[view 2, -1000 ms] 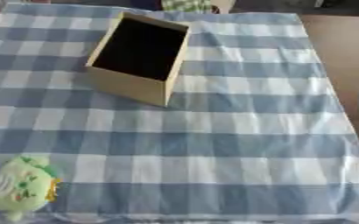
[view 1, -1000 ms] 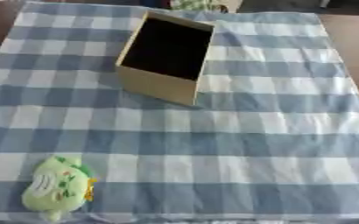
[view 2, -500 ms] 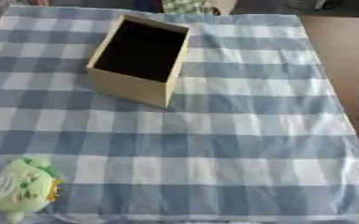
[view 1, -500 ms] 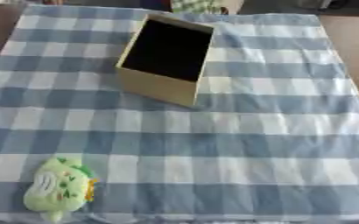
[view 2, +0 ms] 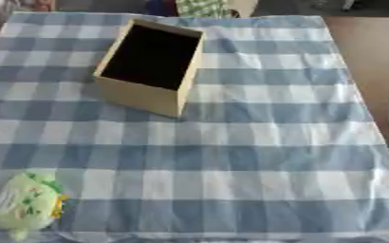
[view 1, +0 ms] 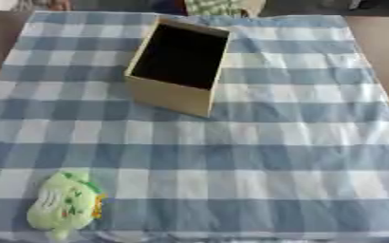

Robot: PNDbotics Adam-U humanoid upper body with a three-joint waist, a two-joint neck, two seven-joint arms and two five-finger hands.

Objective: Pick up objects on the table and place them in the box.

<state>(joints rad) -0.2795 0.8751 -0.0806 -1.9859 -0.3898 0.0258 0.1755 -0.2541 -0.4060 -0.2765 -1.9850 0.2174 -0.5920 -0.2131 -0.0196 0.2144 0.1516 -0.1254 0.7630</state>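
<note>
1. Neither hand is showing in either view, so whether their fingers are apart or together cannot be told. A dark edge is showing at the right border of the right eye view; what it is cannot be made out.
2. The toy (view 1: pixel 65 204), pale green and soft-looking, is lying on the cloth (view 1: pixel 273 142) at the near left corner of the bench (view 1: pixel 380 33), close to the cloth's front edge.
3. The box (view 1: pixel 179 64) is standing open-topped at the far centre-left, well apart from the toy. Its interior is reading dark; no contents are visible.
4. Judgement: the pick is not yet begun; the toy is still outside the box.
5. Risks:
   - The toy is sitting near the front edge; a nudge on approach could be pushing it off the bench.
   - The cloth is lying loose with wrinkles; fingers catching it could be dragging the cloth and shifting the box.
   - The box looks light; a hand striking its rim on release could be tipping or sliding it.
6. Surroundings: a green checked item (view 1: pixel 214 6) is showing beyond the far edge. Nothing is lying between toy and box.
</note>
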